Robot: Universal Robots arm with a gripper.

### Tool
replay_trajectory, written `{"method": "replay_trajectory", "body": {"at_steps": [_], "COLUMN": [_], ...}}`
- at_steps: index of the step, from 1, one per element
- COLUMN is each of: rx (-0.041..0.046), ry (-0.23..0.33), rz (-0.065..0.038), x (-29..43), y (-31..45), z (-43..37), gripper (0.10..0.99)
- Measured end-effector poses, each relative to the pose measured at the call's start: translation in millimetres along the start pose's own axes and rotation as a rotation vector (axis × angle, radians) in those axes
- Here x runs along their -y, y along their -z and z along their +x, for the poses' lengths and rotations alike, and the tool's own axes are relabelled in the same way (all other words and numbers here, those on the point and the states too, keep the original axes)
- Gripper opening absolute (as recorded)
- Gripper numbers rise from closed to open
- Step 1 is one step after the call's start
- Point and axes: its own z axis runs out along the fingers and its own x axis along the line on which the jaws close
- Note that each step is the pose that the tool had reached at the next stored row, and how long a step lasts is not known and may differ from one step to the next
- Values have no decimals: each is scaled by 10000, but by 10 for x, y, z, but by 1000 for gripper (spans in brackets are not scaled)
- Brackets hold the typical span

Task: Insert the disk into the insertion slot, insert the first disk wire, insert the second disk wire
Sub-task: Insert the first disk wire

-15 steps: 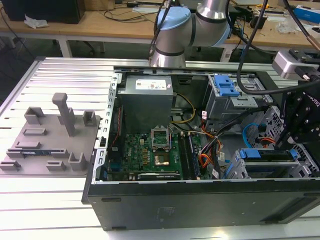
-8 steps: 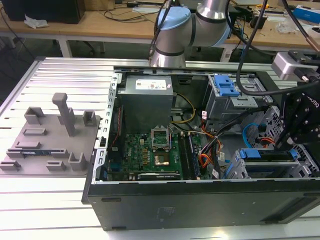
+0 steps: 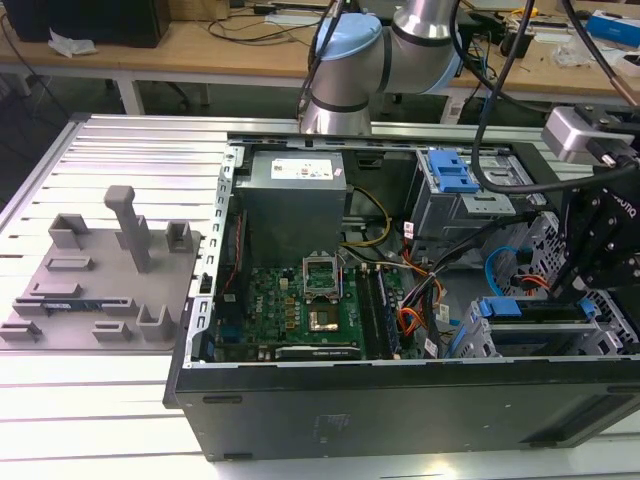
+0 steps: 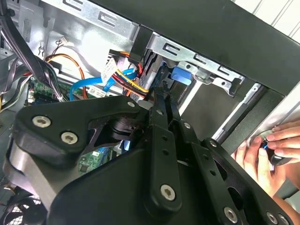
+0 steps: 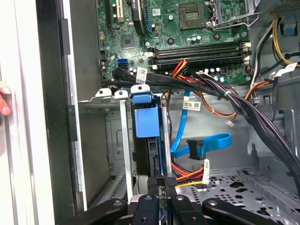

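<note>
The disk (image 5: pixel 146 123), in its blue caddy, sits inside the insertion slot (image 5: pixel 123 140) of the silver drive cage. In the exterior view the disk (image 3: pixel 530 322) lies in the cage (image 3: pixel 478 340) at the case's front corner, on the exterior view's right. My gripper (image 5: pixel 163 182) is at the disk's cable end, shut on the black connector of a red, yellow and orange disk wire (image 5: pixel 193 174). The second wrist view shows the fingertips (image 4: pixel 158 96) together beside that wire bundle (image 4: pixel 132 78). A blue flat disk wire (image 5: pixel 202 145) with a black plug hangs loose nearby.
The motherboard (image 3: pixel 310 300) and power supply (image 3: pixel 295 195) fill the open case. Black cable bundles (image 5: pixel 225 91) cross above the cage. A second bay with a blue latch (image 3: pixel 450 172) stands at the back. A person's hands hold a small dark object beside the case. A grey fixture plate (image 3: pixel 100 280) lies outside the case.
</note>
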Motion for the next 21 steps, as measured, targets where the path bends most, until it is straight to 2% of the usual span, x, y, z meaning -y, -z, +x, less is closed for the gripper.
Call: {"method": "replay_trajectory", "body": {"at_steps": [13, 19, 21], "rx": [-34, -95, -56], "ry": [7, 9, 11], "rz": [-77, -130, -138], "x": [13, 20, 18], "y": [-52, -100, -120], "z": [-6, -9, -10], "gripper": [165, 165, 176]}}
